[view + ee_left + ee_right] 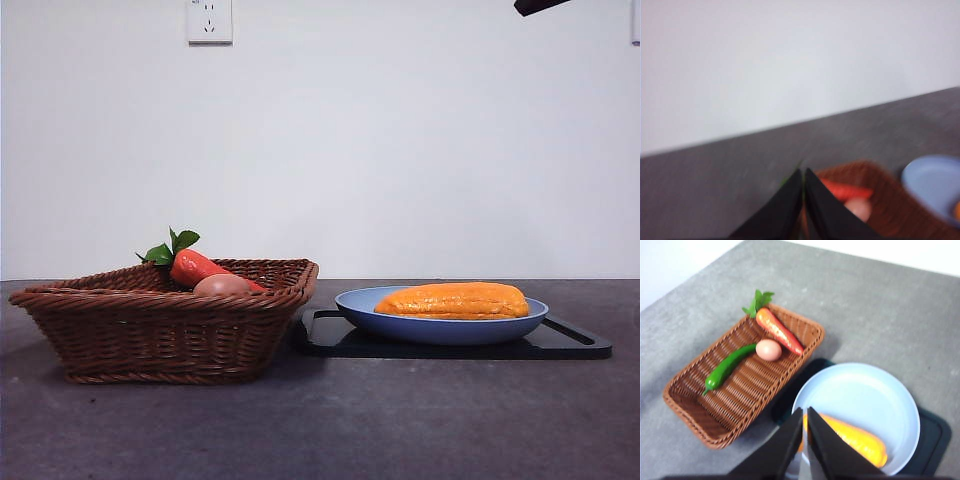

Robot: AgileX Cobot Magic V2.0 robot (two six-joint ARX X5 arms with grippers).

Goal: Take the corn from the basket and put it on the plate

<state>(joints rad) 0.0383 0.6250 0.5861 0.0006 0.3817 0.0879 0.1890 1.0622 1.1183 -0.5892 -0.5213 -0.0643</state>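
The corn [455, 300] lies lengthwise on the blue plate [440, 325], free of any gripper; it also shows as an orange-yellow cob [860, 437] on the plate [860, 390] in the right wrist view. The wicker basket [165, 320] stands left of the plate. My right gripper [805, 412] is shut, high above the plate's near rim, partly covering one end of the corn. My left gripper [804, 172] is shut too, raised above the basket [890, 195], with nothing in it. In the front view only a black tip [535, 5] shows at the top right.
A black tray [570, 340] lies under the plate. Inside the basket [740, 380] are a carrot with green leaves [777, 327], a pinkish-tan egg-like thing [768, 349] and a green pepper [727, 367]. A wall socket [209, 20] is behind.
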